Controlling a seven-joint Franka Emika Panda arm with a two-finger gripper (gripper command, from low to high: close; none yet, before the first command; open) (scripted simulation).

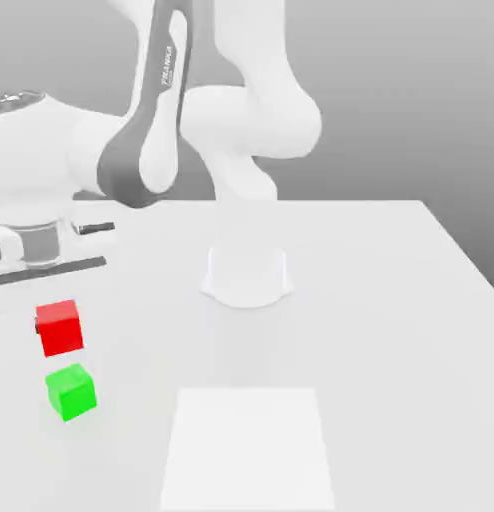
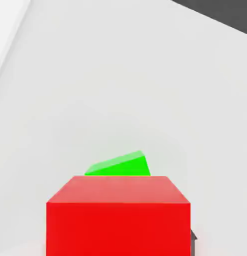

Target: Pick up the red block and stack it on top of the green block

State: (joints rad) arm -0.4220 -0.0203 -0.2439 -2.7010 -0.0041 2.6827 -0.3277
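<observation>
Misalignment is the risk: the red block [image 1: 60,327], apparently pinched in the gripper [image 1: 59,328], hangs well above the table [image 1: 391,300] at the green block's [image 1: 71,391] twelve o'clock and could clip it.

Plain white table [image 1: 391,300] w/ a paler square patch [image 1: 249,450] near front; grey gradient backdrop, soft even light.

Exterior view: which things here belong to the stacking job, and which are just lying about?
Part of the job:
- red block
- green block

Just lying about:
- white square patch on the table
</observation>
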